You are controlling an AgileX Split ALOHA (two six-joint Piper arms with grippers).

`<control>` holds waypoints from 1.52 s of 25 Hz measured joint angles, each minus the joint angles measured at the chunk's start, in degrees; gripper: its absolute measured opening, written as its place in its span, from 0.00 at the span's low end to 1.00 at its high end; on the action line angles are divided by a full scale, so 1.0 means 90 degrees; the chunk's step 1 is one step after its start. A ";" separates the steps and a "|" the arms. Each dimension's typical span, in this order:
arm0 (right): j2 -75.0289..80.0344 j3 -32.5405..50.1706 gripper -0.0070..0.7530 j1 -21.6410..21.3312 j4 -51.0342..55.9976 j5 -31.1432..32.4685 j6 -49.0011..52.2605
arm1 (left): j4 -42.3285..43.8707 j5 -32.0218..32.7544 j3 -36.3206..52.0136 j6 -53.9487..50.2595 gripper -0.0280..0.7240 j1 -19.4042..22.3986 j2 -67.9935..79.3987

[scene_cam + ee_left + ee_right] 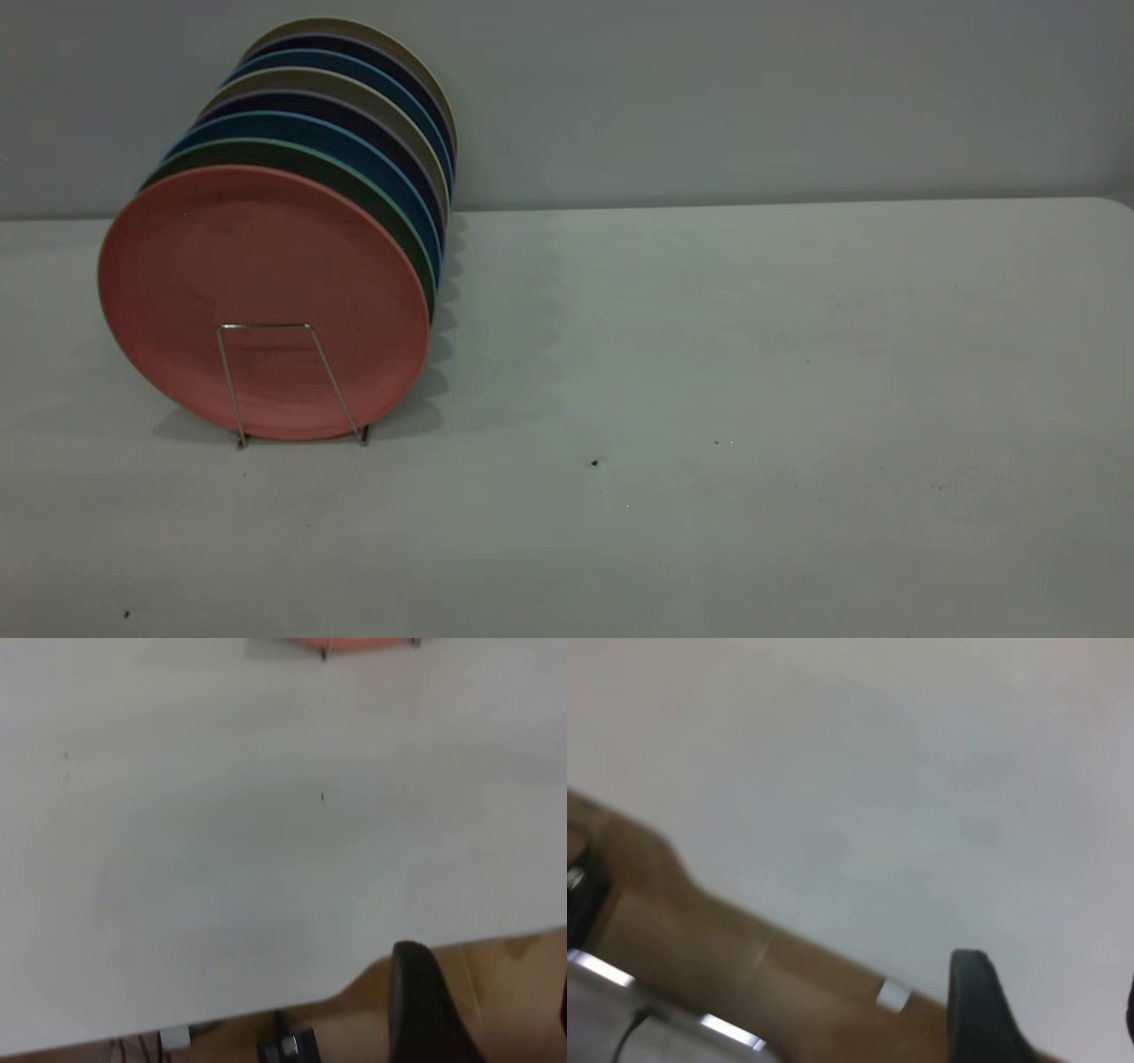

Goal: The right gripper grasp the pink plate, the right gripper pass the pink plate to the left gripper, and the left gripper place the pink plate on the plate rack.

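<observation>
With the round salmon-pink matte plate [264, 301] upright in the foremost slot of the thin silver wire rack [292, 383], my left pincer [483, 1010] and right pincer [1045, 1010], both apparently spread and empty, risk toppling the row if swung near that rack.

Eight plates stand in one plate rack [292, 381]: one pink plate [257, 292], seven others.

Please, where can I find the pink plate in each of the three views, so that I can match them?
Exterior view: the pink plate stands upright at the left, frontmost in the plate rack.
Left wrist view: only a thin slice of the pink plate shows at the top edge, above the bare table.
Right wrist view: not in it.
Shared landmark: the white table, seen in all three views.
</observation>
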 joint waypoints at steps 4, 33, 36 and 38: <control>-0.0365 0.0000 0.52 0.0000 -0.0430 0.0000 0.0412 | 0.0000 0.0000 0.0008 0.0000 0.58 0.0000 -0.0208; -0.0840 0.0051 0.50 -0.0563 -0.0462 -0.0007 0.0612 | 0.0000 0.0000 0.0008 0.0000 0.58 0.0000 -0.0297; -0.1208 0.0051 0.50 -0.1020 -0.0462 -0.0007 0.0614 | 0.0000 0.0000 0.0008 0.0000 0.58 -0.0006 -0.0496; -0.1467 0.0051 0.50 -0.1188 -0.0462 0.0000 0.0614 | 0.0000 0.0000 0.0008 0.0000 0.58 -0.0012 -0.0708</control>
